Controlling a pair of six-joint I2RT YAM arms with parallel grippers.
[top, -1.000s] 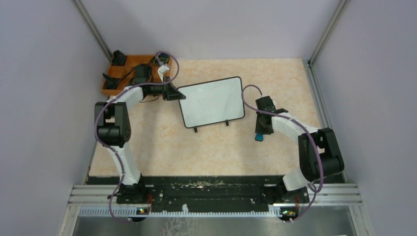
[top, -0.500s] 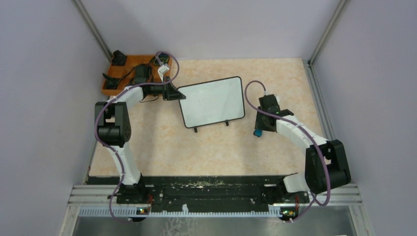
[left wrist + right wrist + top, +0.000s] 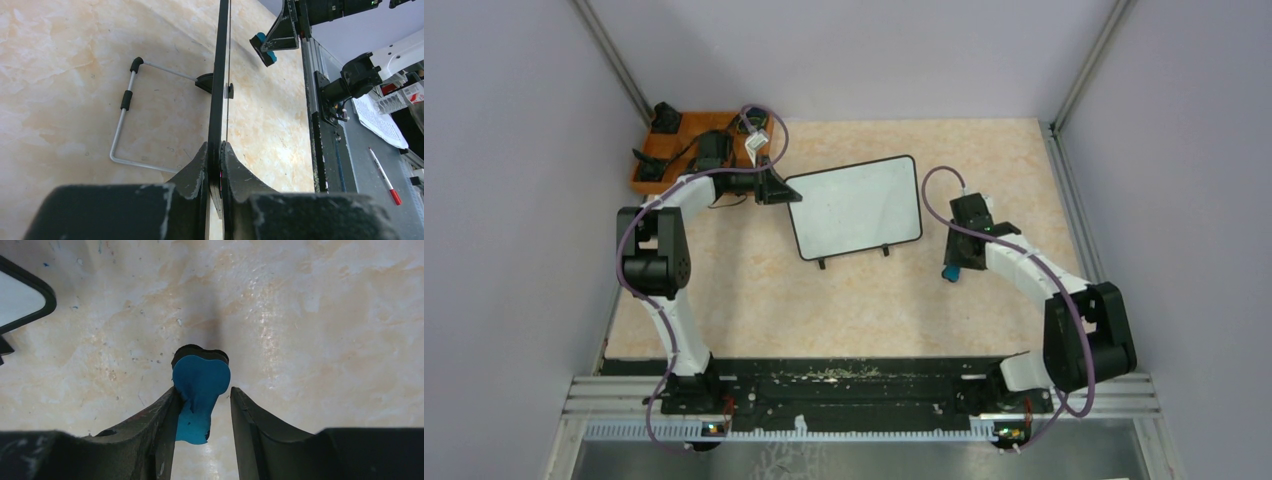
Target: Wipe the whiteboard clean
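The whiteboard [image 3: 856,207] is white with a thin black frame and stands tilted on its two feet at mid-table. My left gripper [image 3: 782,190] is shut on its left edge; in the left wrist view both fingers [image 3: 200,165] press the board's thin edge [image 3: 218,75]. My right gripper [image 3: 952,262] is just right of the board, pointing down at the table. A blue eraser [image 3: 201,377] sits between its fingers, against the left finger [image 3: 160,415], with a gap to the right one. The eraser also shows in the top view [image 3: 949,271]. A corner of the board [image 3: 20,305] shows at the upper left of the right wrist view.
An orange tray [image 3: 639,183] with black items stands at the back left, behind my left arm. The board's wire stand [image 3: 122,130] rests on the table behind the board. Metal rails run along the table's right and near edges.
My right arm's elbow swung out to the right and its gripper, with the eraser, shifted slightly away from the near edge. The left arm and the board have not moved.
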